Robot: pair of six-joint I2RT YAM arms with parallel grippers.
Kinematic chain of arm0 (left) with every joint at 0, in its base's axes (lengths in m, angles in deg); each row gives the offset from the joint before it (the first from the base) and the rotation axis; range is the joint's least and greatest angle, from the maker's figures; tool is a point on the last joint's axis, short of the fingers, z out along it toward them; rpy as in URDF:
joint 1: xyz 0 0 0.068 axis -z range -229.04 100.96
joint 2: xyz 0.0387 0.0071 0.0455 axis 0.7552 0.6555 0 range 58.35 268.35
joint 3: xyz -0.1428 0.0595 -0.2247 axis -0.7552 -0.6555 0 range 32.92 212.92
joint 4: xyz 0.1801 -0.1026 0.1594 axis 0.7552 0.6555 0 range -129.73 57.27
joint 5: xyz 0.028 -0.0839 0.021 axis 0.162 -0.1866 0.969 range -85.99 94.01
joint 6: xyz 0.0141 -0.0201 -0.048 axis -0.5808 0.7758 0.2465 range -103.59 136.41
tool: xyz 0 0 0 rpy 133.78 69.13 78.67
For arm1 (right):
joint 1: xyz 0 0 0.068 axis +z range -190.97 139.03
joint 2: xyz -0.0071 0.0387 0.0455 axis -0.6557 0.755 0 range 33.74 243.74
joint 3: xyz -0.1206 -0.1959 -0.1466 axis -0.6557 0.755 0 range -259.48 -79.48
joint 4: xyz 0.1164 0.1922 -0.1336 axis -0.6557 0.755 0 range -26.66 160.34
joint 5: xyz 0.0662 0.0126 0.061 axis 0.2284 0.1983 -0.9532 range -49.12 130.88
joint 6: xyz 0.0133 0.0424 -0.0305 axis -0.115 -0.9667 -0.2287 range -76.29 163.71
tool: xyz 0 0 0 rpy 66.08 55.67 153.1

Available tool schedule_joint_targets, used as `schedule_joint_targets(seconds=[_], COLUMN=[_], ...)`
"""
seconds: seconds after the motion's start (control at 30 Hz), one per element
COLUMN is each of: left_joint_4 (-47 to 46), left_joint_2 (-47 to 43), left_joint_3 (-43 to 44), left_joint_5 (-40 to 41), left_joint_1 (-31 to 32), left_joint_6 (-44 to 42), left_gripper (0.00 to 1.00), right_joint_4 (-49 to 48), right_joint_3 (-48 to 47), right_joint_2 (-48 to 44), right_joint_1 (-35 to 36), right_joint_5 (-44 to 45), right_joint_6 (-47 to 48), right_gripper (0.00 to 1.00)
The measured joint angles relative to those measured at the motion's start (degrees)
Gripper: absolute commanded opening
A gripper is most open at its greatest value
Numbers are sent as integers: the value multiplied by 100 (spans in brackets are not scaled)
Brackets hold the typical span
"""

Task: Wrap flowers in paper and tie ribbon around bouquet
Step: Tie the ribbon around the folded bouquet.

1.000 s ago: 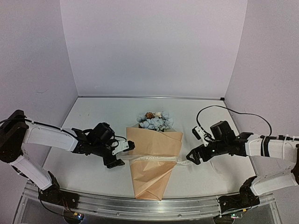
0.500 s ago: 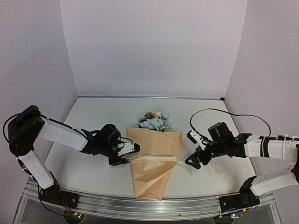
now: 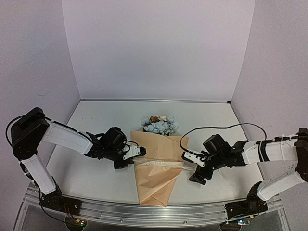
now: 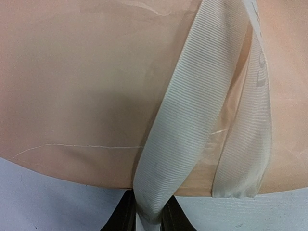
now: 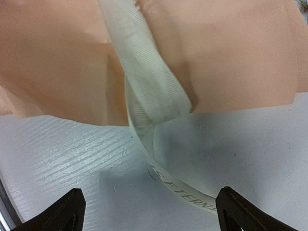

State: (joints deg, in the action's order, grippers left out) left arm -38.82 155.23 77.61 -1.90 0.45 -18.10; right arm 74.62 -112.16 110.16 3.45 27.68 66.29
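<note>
The left gripper (image 4: pixel 148 219) is closed narrow, the ribbon (image 4: pixel 192 106) pinched between its fingertips at the edge of the paper (image 4: pixel 86 86). The right gripper (image 5: pixel 150 211) is spread wide, nothing held; a ribbon loop is laid on the table (image 5: pixel 260 144) between its fingers, the bouquet (image 3: pixel 156 183) just beyond them. Flowers (image 3: pixel 159 126) are seen in the cone's far, wide end.

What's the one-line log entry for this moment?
left hand: shut on ribbon | right hand: open, ribbon below | bouquet: wrapped, ribbon across
</note>
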Motion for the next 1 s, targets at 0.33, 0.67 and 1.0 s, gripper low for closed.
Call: schedule_joint_targets(seconds=[0.33, 0.67, 1.0], left_joint_4=[2, 8, 326], left_joint_2=[-4, -97, -315], left_joint_3=[0, 0, 22], left_joint_5=[-2, -11, -15], left_joint_1=[0, 0, 0], left_joint_6=[51, 206, 497], left_gripper=[11, 7, 0], right_joint_4=[-757, -1376, -1461], right_joint_3=[-55, -146, -114], right_joint_2=[724, 965, 966], right_joint_1=[528, 676, 678], right_joint_5=[889, 1428, 1674], right_joint_6=[849, 864, 490], right_gripper=[88, 59, 10])
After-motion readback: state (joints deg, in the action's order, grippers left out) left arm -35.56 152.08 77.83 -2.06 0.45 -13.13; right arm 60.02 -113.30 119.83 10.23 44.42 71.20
